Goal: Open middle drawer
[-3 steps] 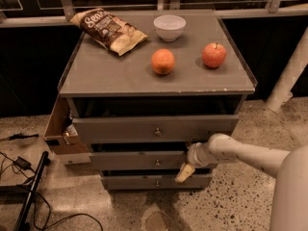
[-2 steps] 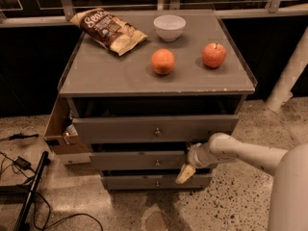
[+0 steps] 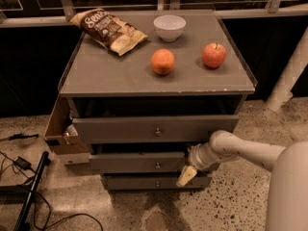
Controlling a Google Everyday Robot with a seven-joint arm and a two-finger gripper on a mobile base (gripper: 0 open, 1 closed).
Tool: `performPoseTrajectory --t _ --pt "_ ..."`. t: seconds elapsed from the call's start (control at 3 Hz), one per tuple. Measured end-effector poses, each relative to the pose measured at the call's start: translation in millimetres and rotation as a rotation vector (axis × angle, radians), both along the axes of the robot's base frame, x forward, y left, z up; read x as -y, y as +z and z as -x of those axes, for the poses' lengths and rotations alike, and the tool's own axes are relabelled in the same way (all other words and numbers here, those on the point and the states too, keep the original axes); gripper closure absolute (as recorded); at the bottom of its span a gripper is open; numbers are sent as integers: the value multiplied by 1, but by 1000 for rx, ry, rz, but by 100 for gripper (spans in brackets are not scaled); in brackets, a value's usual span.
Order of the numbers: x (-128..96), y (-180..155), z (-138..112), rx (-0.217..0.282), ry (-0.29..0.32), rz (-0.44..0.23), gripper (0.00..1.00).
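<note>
Middle drawer (image 3: 134, 161), second of three in the cabinet, apparently drawn a little forward of the bottom drawer (image 3: 139, 182); gripper (image 3: 187, 173) at its right end, away from the knob (image 3: 158, 165), jaws open; most of the pull judged outstanding.

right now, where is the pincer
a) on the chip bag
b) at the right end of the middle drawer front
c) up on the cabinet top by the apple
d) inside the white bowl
b: the pincer is low at the right end of the middle drawer front, to the right of its knob.
</note>
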State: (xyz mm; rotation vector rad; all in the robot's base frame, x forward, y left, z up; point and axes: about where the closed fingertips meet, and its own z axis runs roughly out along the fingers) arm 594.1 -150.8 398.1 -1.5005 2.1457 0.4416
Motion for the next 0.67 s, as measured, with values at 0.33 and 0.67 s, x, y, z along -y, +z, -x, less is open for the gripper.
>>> performPoseTrajectory --t 0.33,0.67 --pt "10 9 22 -87 -14 -12 0" --pt "20 17 44 -146 -23 -23 0"
